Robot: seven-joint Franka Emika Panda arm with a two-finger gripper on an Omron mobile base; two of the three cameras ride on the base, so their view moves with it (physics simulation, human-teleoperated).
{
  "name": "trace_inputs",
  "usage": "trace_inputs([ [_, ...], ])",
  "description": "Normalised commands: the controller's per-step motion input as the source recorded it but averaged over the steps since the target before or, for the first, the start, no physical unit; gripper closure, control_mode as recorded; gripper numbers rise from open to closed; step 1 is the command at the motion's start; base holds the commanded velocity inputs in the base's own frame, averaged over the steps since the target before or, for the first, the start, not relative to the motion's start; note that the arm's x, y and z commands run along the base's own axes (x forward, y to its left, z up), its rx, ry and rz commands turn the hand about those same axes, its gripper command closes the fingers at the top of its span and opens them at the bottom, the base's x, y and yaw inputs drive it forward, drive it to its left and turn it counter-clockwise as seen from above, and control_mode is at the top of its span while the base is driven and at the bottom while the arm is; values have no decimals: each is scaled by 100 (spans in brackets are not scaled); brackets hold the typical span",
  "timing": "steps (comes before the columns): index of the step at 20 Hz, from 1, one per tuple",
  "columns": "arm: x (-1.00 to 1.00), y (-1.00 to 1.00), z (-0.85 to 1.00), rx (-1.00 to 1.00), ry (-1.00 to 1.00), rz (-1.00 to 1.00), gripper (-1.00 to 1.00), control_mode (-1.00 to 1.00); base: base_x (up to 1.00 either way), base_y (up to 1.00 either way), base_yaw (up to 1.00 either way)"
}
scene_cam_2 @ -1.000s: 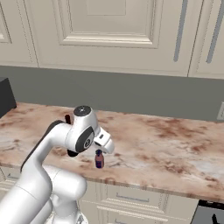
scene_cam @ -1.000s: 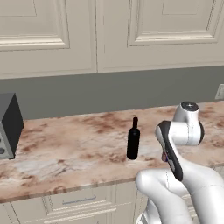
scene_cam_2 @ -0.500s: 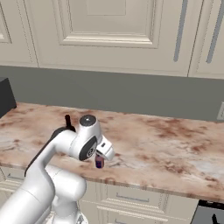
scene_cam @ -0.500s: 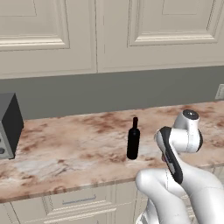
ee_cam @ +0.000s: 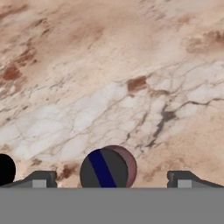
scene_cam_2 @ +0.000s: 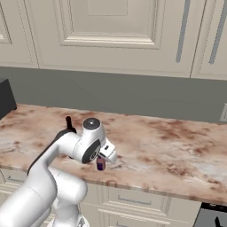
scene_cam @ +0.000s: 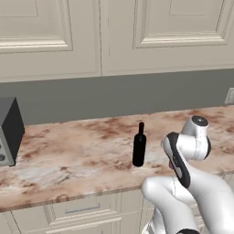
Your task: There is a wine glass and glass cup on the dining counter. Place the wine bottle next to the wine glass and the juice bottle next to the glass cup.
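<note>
Hand (ee_cam: pixel 108 180) is spread wide, nothing between the fingers gripped. In the hand view the 2 tips sit far apart at the bottom edge, with the juice bottle (ee_cam: pixel 109 168) seen cap-on between them, closer to the left tip, touching neither as far as I can tell.

Landmark = wine bottle (scene_cam: pixel 139 146):
- It stands upright on the marbled surface (scene_cam: pixel 68 155), roughly mid-depth, dark red top up.
- Juice bottle (scene_cam_2: pixel 101 164) is on the same surface, to the bottle's right in the right base view and nearer the front edge. The arm's wrist covers its upper part there; purple cap and body partly visible under the hand (scene_cam_2: pixel 104 160).
- In the right base view only the wine bottle's neck (scene_cam_2: pixel 68 123) shows, sticking up behind the arm's elbow.
- A black round edge (ee_cam: pixel 5 169) at the hand view's bottom left is likely the wine bottle's base, just left of the left tip; can't confirm.
- Dark grey appliance (scene_cam: pixel 9 130) sits well left of the bottle, at the surface's far left.
- Cream cabinets (scene_cam: pixel 114 36) hang above, grey wall (scene_cam: pixel 114 98) behind.
- Drawer fronts (scene_cam: pixel 82 211) below the surface's front edge.

Hand hangs low over the surface, pointing down at the juice bottle.
</note>
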Motion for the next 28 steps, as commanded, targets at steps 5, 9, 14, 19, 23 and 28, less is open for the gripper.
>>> trace_inputs([
  [5, 12, 1, -5, 0, 0, 0, -100, -100, 0, 0, 0],
  [9, 5, 4, -12, 0, 0, 0, -100, -100, 0, 0, 0],
  [14, 1, 0, -11, 0, 0, 0, -100, -100, 0, 0, 0],
  [19, 0, 0, -15, 0, 0, 0, -100, -100, 0, 0, 0],
  [23, 0, 4, -14, 0, 0, -1, -100, -100, 0, 0, 0],
  [28, 0, 10, -18, 0, 2, -2, 100, -100, 0, 0, 0],
])
